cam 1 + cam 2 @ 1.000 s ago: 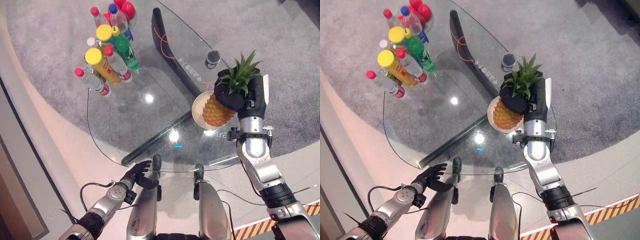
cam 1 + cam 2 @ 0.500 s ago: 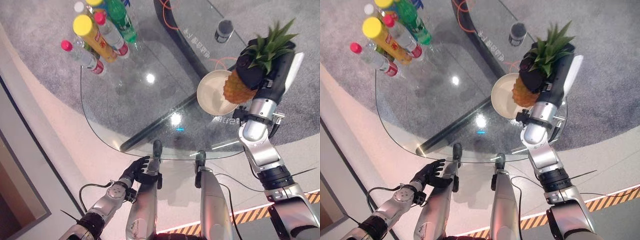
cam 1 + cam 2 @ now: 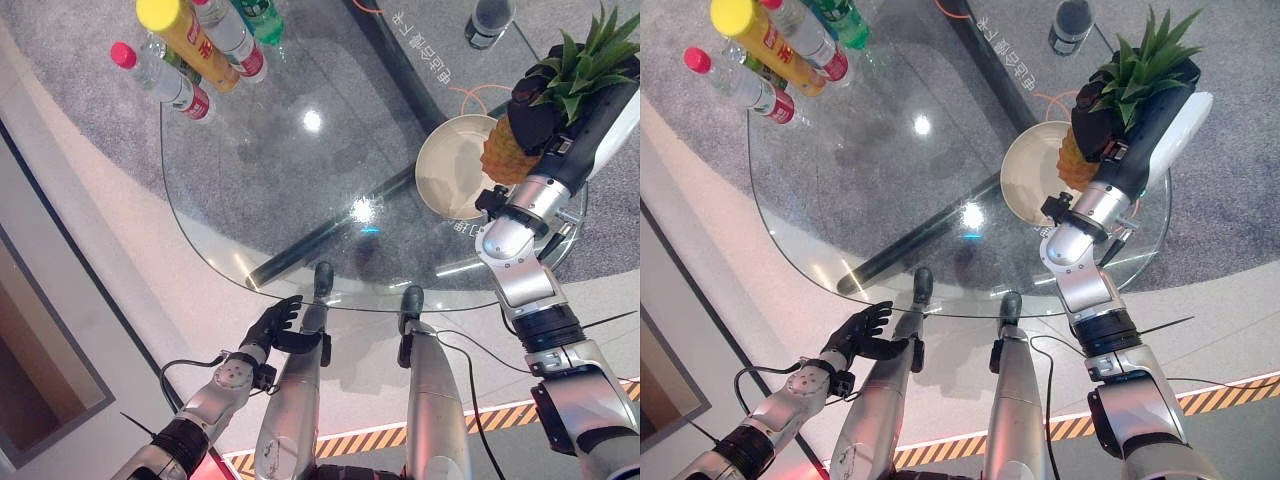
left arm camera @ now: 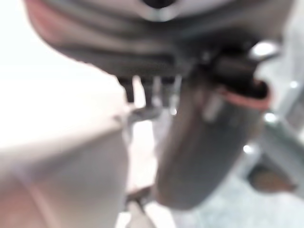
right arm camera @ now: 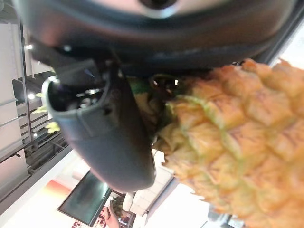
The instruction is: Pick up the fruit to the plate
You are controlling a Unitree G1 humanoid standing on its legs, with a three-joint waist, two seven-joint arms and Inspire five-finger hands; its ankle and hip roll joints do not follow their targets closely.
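Right wrist view shows the right hand (image 5: pixel 109 137) clasping a scaly orange, green-crowned pineapple (image 5: pixel 237 142).

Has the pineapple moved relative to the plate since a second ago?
Yes. The pineapple, gripped by the right hand, covered the plate's middle a second ago; now it overlaps just the plate's right edge.

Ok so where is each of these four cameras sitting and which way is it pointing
Left eye view: on the head, facing down at the glass table, plate and bottles; both arms show.
Right eye view: beside it, the same scene; the left hand hangs below the table's near edge.
Left wrist view: on the left arm, too blurred to tell what it faces.
Right wrist view: on the right arm, looking along the right hand at the pineapple.
Shared: both eye views show the right hand holding the pineapple above the plate's edge.
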